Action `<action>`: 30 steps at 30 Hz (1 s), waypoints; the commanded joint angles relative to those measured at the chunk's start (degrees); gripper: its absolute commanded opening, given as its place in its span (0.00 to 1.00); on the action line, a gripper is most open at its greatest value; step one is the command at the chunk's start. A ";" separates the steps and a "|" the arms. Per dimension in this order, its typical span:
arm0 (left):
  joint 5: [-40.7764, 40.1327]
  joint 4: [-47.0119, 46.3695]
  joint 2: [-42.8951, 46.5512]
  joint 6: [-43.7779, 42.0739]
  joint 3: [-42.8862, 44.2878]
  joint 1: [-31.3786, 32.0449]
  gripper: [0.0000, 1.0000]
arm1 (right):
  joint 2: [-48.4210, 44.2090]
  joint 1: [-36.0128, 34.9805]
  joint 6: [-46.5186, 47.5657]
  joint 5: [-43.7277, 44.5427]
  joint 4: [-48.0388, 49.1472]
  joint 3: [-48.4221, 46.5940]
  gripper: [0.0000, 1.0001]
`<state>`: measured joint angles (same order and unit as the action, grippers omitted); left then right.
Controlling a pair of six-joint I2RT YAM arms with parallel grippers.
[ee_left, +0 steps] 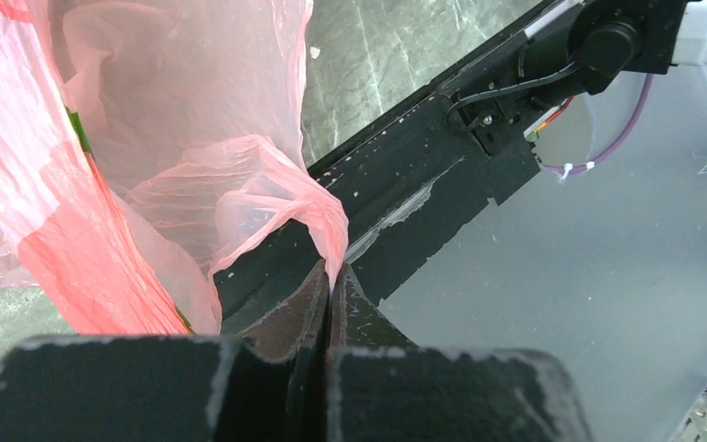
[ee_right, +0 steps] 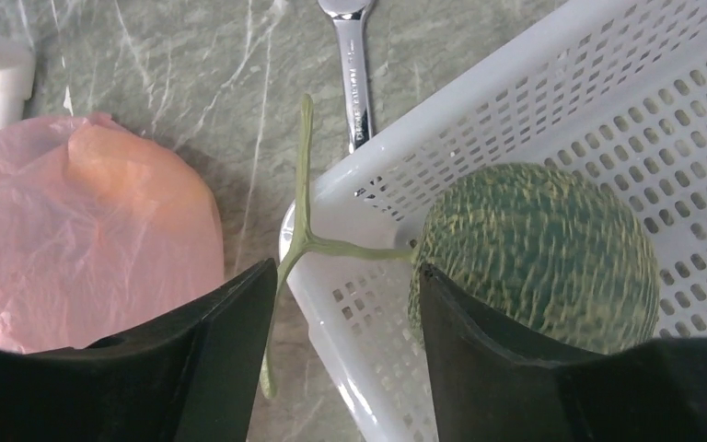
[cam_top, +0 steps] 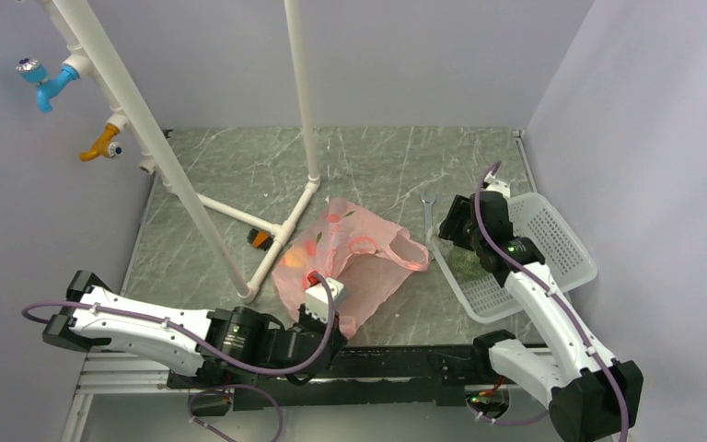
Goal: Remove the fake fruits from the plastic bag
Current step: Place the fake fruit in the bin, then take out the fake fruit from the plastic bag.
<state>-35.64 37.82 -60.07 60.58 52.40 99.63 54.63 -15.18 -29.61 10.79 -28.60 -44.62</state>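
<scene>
**Top view:** plastic bag (cam_top: 350,258) lies mid-surface (cam_top: 239,166). Left pincer (cam_top: 317,279) holds bag's 7 o'clock edge, likely anchoring it. Mesh basket (cam_top: 562,235) sits at bag's 3 o'clock, right pincer (cam_top: 460,241) above it.

**Left wrist:** left pincer (ee_left: 331,274) pressed together on pinched fold of plastic bag (ee_left: 147,184).

**Right wrist:** right pincer (ee_right: 345,272) jaws apart. Melon (ee_right: 534,249) rests inside mesh basket (ee_right: 515,120), ungripped, stem between jaws. Orange fruit shape (ee_right: 138,184) shows through bag at 9 o'clock, judged not yet extracted.

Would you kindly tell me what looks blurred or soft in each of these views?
Right wrist: the melon looks slightly smeared, the wrench and basket crisp. Left wrist: the left gripper near the lens is soft, the plastic bag sharper. Top external: even light, no glare.
</scene>
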 commanded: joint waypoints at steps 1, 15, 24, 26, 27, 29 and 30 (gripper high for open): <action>-0.56 -2.76 3.73 0.29 -1.49 0.21 0.00 | -0.97 0.12 1.11 -1.17 -2.15 -3.70 0.62; -0.55 2.20 5.00 2.86 -2.50 0.25 0.00 | -11.44 -13.73 4.01 -25.35 2.12 -8.14 0.68; -1.26 6.12 5.36 3.92 -1.07 0.32 0.00 | -6.90 -37.00 6.29 -24.42 7.49 -14.88 0.64; -1.44 7.59 5.64 4.17 -0.56 0.30 0.00 | -4.25 -42.46 7.66 -23.80 8.19 -14.73 0.64; -1.53 8.32 5.83 4.27 -0.35 0.32 0.00 | -2.92 -45.69 8.32 -21.52 8.39 -14.27 0.64; -1.64 9.27 6.12 4.71 -0.28 0.34 0.00 | -0.39 -52.17 9.60 -14.70 8.60 -13.10 0.64; -1.63 9.46 6.40 4.90 -0.39 0.30 0.00 | 1.04 -55.46 9.99 -11.45 8.90 -12.24 0.64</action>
<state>-35.88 44.71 -55.31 64.18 49.95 99.63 50.98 -61.32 -23.00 -9.30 -22.17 -58.19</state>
